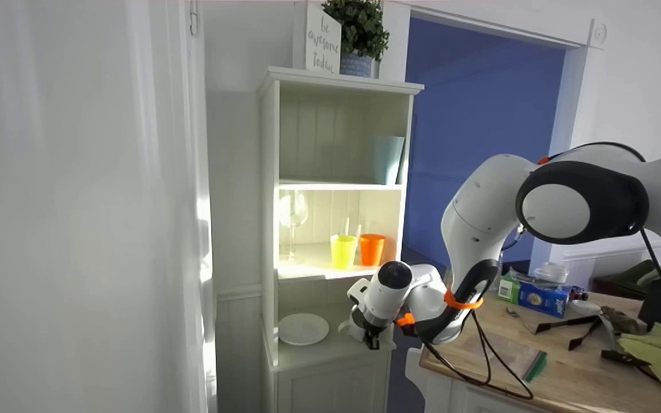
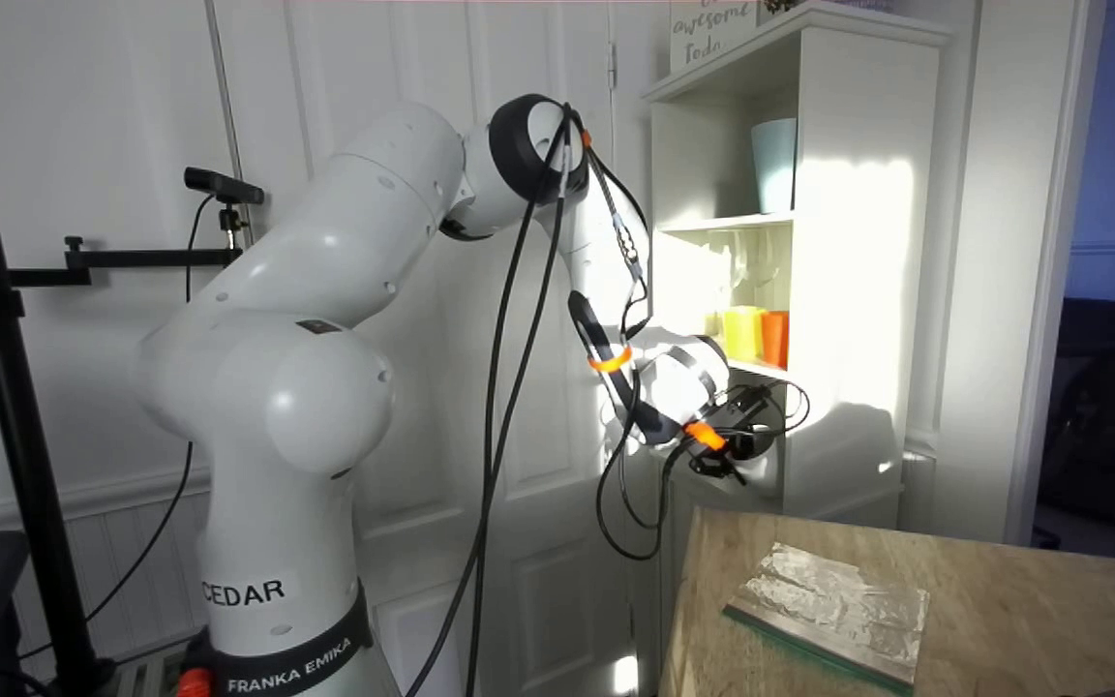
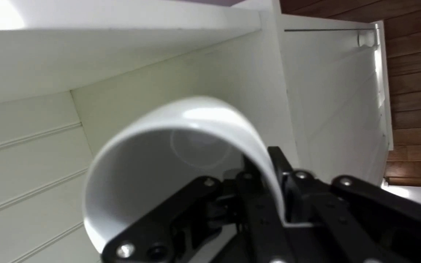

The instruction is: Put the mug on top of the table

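Wrist view: white mug, glossy, thin curved wall, round mouth; tool clamped across that wall, one black finger inside, one outside. Grooved back panel behind.
Location, in an exterior view: mug at the front of the lowest open compartment of the white shelf cabinet, near a round, flat plate; contact with the shelf cannot be told.
Shelf above: tapered yellow cup, orange cup.
In both exterior views: wood-grained table, apart from the mug.
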`<move>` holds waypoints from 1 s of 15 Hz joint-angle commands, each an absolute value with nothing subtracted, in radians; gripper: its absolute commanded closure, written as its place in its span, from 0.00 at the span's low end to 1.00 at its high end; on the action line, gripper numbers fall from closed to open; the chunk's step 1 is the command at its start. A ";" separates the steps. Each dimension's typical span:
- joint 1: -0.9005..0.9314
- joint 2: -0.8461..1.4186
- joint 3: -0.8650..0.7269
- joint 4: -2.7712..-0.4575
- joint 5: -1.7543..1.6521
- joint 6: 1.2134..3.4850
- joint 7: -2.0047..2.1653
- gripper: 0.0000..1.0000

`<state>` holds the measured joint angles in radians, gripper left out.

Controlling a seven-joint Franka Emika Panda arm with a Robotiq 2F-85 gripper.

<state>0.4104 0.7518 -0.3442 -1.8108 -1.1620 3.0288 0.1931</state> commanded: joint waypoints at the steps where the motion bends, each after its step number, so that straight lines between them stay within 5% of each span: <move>1: 0.424 0.717 -0.342 -1.857 -1.167 3.043 0.219 1.00; 15: 0.414 0.398 -0.199 -2.210 -1.021 2.937 0.229 0.98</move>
<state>0.4472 0.5604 -0.2738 -2.0479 -1.1327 3.0152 0.2862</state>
